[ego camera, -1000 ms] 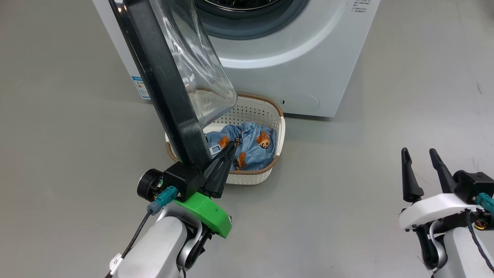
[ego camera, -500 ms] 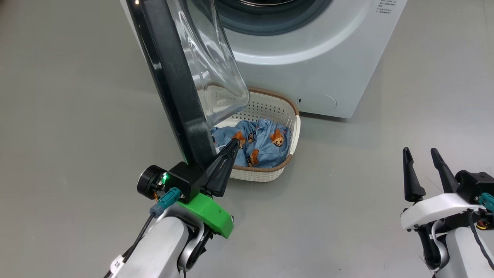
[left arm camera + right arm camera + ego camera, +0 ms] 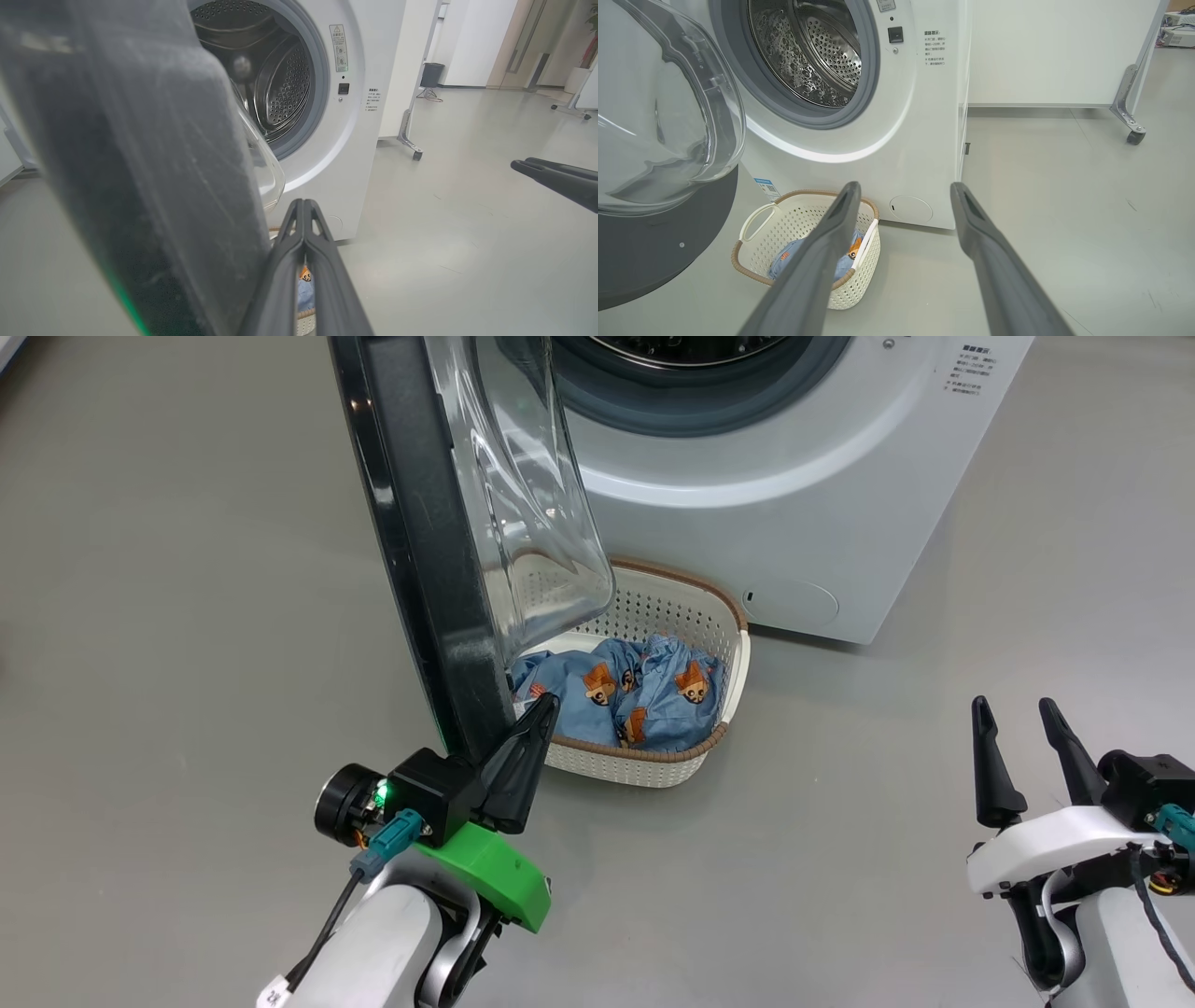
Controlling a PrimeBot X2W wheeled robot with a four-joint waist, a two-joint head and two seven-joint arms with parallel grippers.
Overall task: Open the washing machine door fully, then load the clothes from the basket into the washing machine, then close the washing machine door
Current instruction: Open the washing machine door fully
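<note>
Beside glossy black door, left gripper pinched together, right gripper splayed, perforated basket held printed clothes, right wrist view showed handle loop.

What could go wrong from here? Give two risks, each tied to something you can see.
The shut left gripper only rests beside the black rim of the washing machine door, not clamped on it, so it may slip off. The door's glass bowl hangs over the basket; reaching for the clothes could strike it.
</note>
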